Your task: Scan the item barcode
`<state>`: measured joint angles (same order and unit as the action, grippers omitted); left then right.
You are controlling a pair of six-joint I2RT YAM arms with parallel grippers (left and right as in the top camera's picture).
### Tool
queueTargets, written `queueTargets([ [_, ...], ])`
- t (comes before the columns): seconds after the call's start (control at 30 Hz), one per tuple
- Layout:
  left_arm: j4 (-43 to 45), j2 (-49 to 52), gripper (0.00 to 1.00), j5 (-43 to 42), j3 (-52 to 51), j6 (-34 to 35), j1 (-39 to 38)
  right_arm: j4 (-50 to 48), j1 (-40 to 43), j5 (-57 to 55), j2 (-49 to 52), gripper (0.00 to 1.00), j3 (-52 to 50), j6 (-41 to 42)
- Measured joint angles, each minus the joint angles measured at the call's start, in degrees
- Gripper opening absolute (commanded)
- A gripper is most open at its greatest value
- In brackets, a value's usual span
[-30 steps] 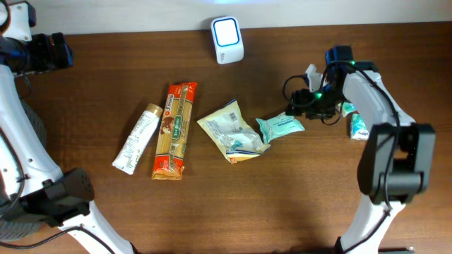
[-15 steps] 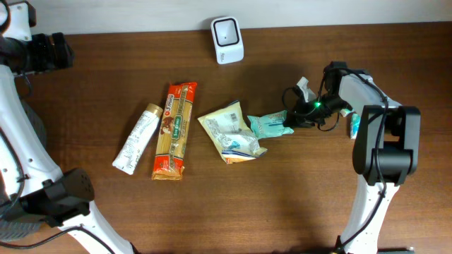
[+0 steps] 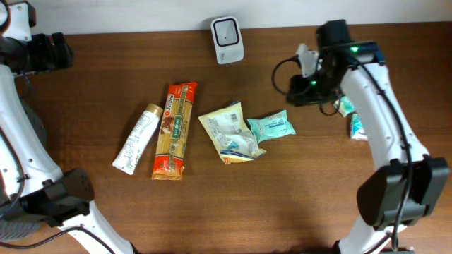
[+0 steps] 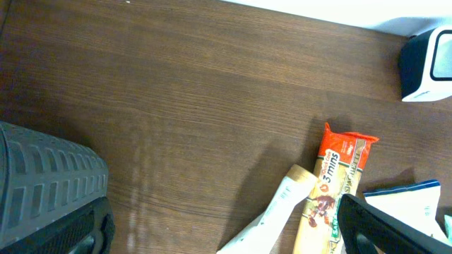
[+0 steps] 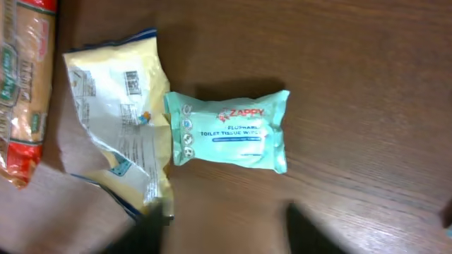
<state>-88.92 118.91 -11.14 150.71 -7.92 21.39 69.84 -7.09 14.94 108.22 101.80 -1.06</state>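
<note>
The item, a teal pack of wipes (image 3: 272,127), lies flat on the wooden table, touching the yellow pouch (image 3: 229,131) to its left. My right gripper (image 3: 300,95) hovers above and to the right of the pack, clear of it. In the right wrist view the pack (image 5: 229,130) lies label up, beyond my right gripper (image 5: 229,233), whose blurred fingers stand apart with bare table between them. The white barcode scanner (image 3: 227,32) stands at the table's far edge. My left gripper (image 3: 44,51) is open at the far left, empty (image 4: 226,236).
A white tube (image 3: 138,137) and an orange pasta packet (image 3: 175,130) lie left of the pouch. Another teal-and-white item (image 3: 357,127) lies under the right arm. The left wrist view shows the scanner (image 4: 427,60), the packet (image 4: 339,183) and the tube (image 4: 279,212).
My right gripper dropped to the wipes pack and nudged it slightly left. It has since lifted away toward the back and is half open, leaving the pack on the table. The left arm stayed still.
</note>
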Motion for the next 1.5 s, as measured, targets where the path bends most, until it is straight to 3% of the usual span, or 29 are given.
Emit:
queueTargets([
  [0.1, 0.0, 0.0, 0.99, 0.0, 0.0, 0.0, 0.0, -0.4, 1.9, 0.3, 5.2, 0.67, 0.0, 0.8],
  [0.37, 0.0, 0.0, 0.99, 0.0, 0.0, 0.0, 0.0, -5.7, 4.4, 7.6, 22.3, 0.66, 0.0, -6.9],
  [0.57, 0.0, 0.0, 0.99, 0.0, 0.0, 0.0, 0.0, -6.0, 4.3, 10.7, 23.5, 0.61, 0.0, -8.1],
  [0.6, 0.0, 0.0, 0.99, 0.0, 0.0, 0.0, 0.0, -6.1, 4.2, 11.0, 23.6, 0.55, 0.0, -8.1],
  [0.63, 0.0, 0.0, 0.99, 0.0, 0.0, 0.0, 0.0, -6.1, 3.6, 11.1, 23.7, 0.43, 0.0, -8.3],
  [0.67, 0.0, 0.0, 0.99, 0.0, 0.0, 0.0, 0.0, -6.4, 3.1, 11.1, 23.8, 0.29, -0.1, -8.1],
  [0.7, 0.0, 0.0, 0.99, 0.0, 0.0, 0.0, 0.0, -7.2, 2.4, 11.0, 23.8, 0.09, -0.6, -7.9],
  [0.73, 0.0, 0.0, 0.99, 0.0, 0.0, 0.0, 0.0, -7.6, 2.0, 11.5, 23.8, 0.04, -1.2, -7.4],
  [0.8, 0.0, 0.0, 0.99, 0.0, 0.0, 0.0, 0.0, -7.5, 2.1, 11.8, 23.4, 0.04, -1.3, -6.9],
  [1.07, 0.0, 0.0, 0.99, 0.0, 0.0, 0.0, 0.0, -0.6, 3.7, 8.5, 22.8, 0.04, 1.7, -6.4],
  [1.17, 0.0, 0.0, 0.99, 0.0, 0.0, 0.0, 0.0, 0.6, 4.0, -0.2, 15.6, 0.04, 3.0, -3.0],
  [1.23, 0.0, 0.0, 0.99, 0.0, 0.0, 0.0, 0.0, 1.3, 1.7, -8.1, 5.9, 0.36, 4.5, 0.4],
  [1.33, 0.0, 0.0, 0.99, 0.0, 0.0, 0.0, 0.0, 1.5, -1.0, -10.3, 3.6, 0.56, 5.3, 2.7],
  [1.4, 0.0, 0.0, 0.99, 0.0, 0.0, 0.0, 0.0, 1.6, -2.2, -10.6, 5.9, 0.62, 3.8, 4.4],
  [1.5, 0.0, 0.0, 0.99, 0.0, 0.0, 0.0, 0.0, 1.5, -2.4, -9.9, 10.6, 0.64, 0.1, 5.3],
])
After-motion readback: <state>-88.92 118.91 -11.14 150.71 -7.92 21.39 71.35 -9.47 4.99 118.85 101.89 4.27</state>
